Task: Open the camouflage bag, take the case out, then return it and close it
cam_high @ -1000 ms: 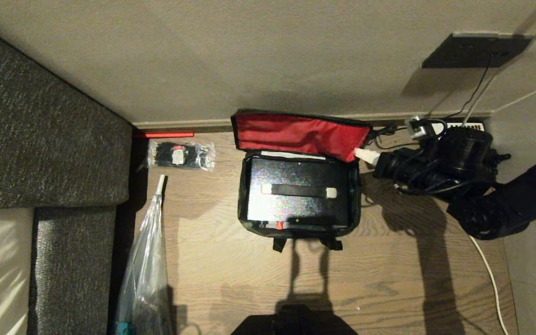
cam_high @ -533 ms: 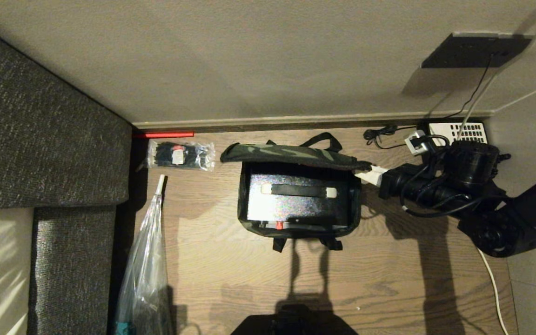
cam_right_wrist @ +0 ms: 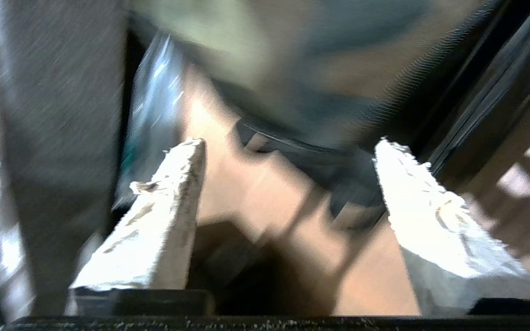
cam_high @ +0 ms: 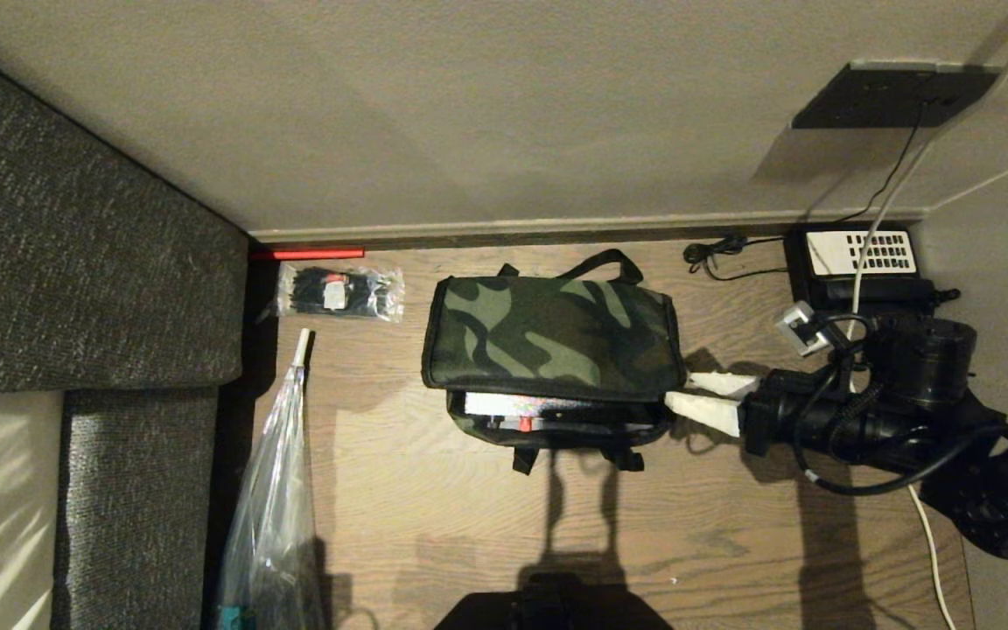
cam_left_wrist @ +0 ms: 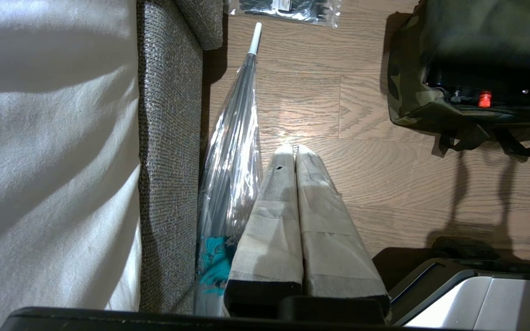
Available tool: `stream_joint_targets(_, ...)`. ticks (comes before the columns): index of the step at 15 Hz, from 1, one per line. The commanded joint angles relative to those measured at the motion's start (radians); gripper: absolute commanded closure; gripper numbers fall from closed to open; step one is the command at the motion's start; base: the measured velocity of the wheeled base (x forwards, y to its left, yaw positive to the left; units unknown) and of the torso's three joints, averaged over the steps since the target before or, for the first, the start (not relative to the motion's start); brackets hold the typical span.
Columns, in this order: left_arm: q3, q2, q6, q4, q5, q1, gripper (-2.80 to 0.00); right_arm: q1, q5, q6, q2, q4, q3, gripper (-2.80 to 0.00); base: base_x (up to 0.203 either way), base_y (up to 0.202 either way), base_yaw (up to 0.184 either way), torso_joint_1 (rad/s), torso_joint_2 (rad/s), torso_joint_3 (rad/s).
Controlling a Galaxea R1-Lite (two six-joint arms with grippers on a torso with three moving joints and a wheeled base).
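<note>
Right gripper [cam_high: 701, 395]: white-wrapped fingers spread apart, empty, just beside the boxy green-brown camouflage fabric bag [cam_high: 554, 337], lid lowered over the flat black hard case [cam_high: 548, 406].

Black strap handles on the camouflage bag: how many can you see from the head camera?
2. One black strap handle arches behind the green-brown camouflage bag, toward the wall. The other black strap handle hangs from the near edge, below the gap. Parts may be hidden under the lid.
</note>
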Motion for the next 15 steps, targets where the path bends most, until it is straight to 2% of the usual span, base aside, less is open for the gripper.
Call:
stream_joint_targets(1, 0.003, -0.002, 0.000, 0.000, 0.001, 0.000, 0.00, -0.005, 0.018, -0.004, -0.139, 0.009, 0.096, -2.80, 0.000, 0.000, 0.000, 0.000, 0.00, 0.000)
stream_joint_targets(5, 0.003, -0.002, 0.000, 0.000, 0.001, 0.002, 0.00, -0.006, 0.019, 0.014, -0.389, 0.099, 0.177, -2.80, 0.000, 0.000, 0.000, 0.000, 0.00, 0.000)
stream_joint_targets(6, 0.003, -0.002, 0.000, 0.000, 0.001, 0.000, 0.00, -0.006, 0.020, 0.031, -0.466, 0.157, 0.190, 0.00, 0.000, 0.000, 0.000, 0.000, 0.00, 0.000)
stream_joint_targets(8, 0.003, -0.002, 0.000, 0.000, 0.001, 0.000, 0.00, -0.005, 0.019, 0.079, -0.606, 0.298, 0.206, 0.00, 0.000, 0.000, 0.000, 0.000, 0.00, 0.000)
stream_joint_targets(12, 0.003, -0.002, 0.000, 0.000, 0.001, 0.000, 0.00, -0.004, -0.011, 0.118, -0.929, 0.716, 0.196, 0.00, 0.000, 0.000, 0.000, 0.000, 0.00, 0.000)
stream_joint_targets(13, 0.003, -0.002, 0.000, 0.000, 0.001, 0.002, 0.00, -0.004, -0.052, 0.116, -1.022, 0.819, 0.197, 0.00, 0.000, 0.000, 0.000, 0.000, 0.00, 0.000)
stream_joint_targets(14, 0.003, -0.002, 0.000, 0.000, 0.001, 0.000, 0.00, -0.006, -0.129, 0.101, -1.131, 0.942, 0.193, 0.00, 0.000, 0.000, 0.000, 0.000, 0.00, 0.000)
stream_joint_targets(15, 0.003, -0.002, 0.000, 0.000, 0.001, 0.000, 0.00, -0.012, -0.239, 0.065, -1.238, 1.076, 0.191, 0.00, 0.000, 0.000, 0.000, 0.000, 0.00, 0.000)
